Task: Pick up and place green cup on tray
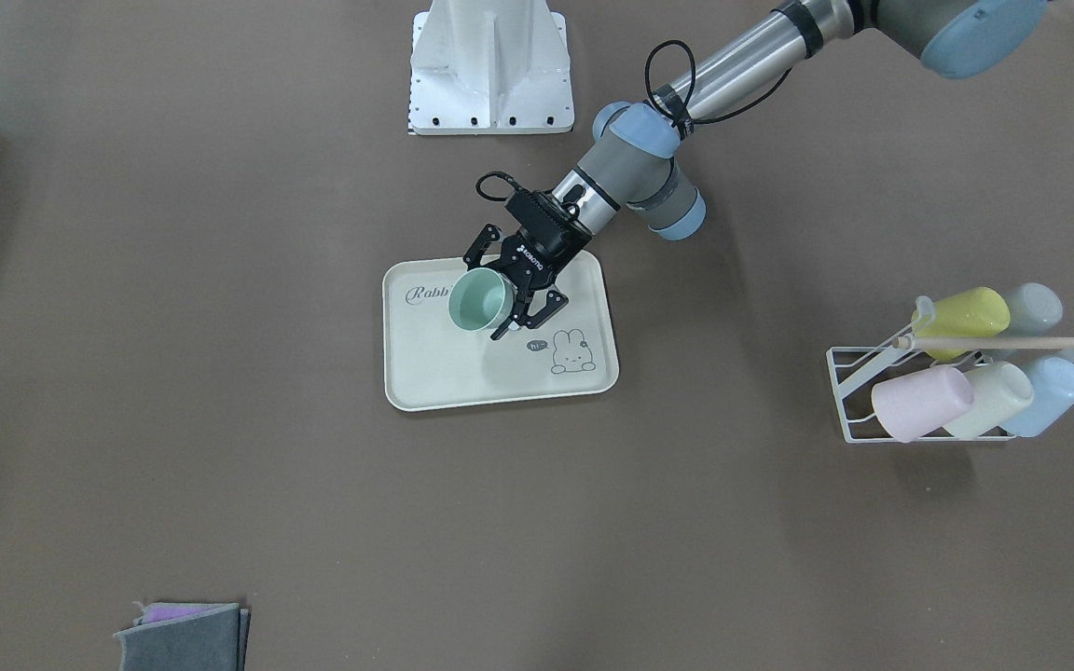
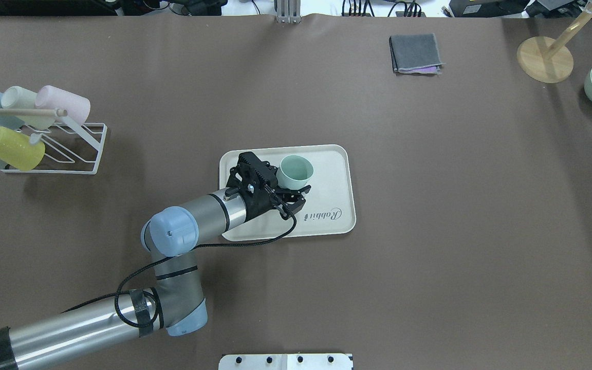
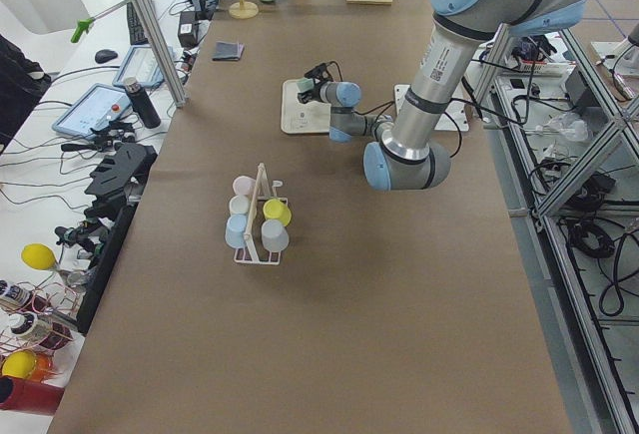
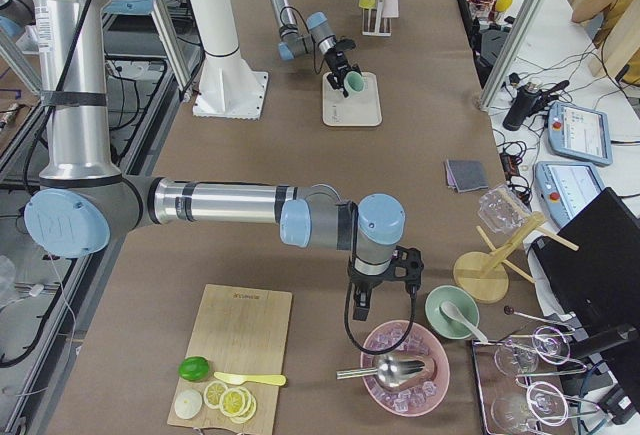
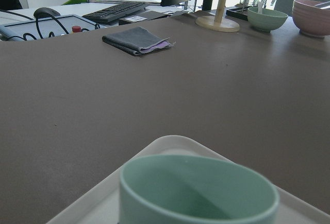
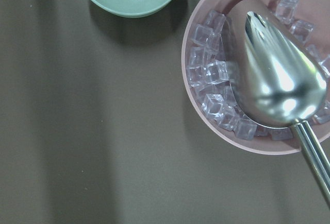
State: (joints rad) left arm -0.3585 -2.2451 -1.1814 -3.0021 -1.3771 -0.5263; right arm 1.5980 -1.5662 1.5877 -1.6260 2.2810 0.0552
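My left gripper (image 1: 498, 296) has its fingers (image 1: 544, 306) closed on the green cup (image 1: 479, 300), one finger each side of it, rim up, mouth open to the cams. The cup is over the tray (image 1: 462, 382), at the end w/ the "Rabbit" script. In the front-facing view the bunny drawing (image 1: 572, 352) is just beside it. I can't tell if the cup base touches the tray floor or hangs just above it. My left wrist cam shows only the cup rim, w/ the tray's rounded corner right behind. The tray lies flat near the ctr of the brown table (image 1: 220, 280). My left arm comes in low over the tray's edge on my side.

My right gripper (image 4: 385, 295) shows only on the side cam, with its fingers open. It hangs above a pink bowl (image 6: 186, 62) of ice cubes w/ a metal scoop (image 6: 273, 74) lying in it. A green bowl (image 6: 144, 0) is just beside that.

Further out, on my left & well apart from the tray, a white wire rack (image 1: 840, 391) holds pastel cups on their sides: yellow, pink, cream, pale blue. A folded grey cloth (image 2: 414, 54) lies near the table's far edge. A wooden board (image 4: 235, 340) w/ lemon slices is near my right arm.
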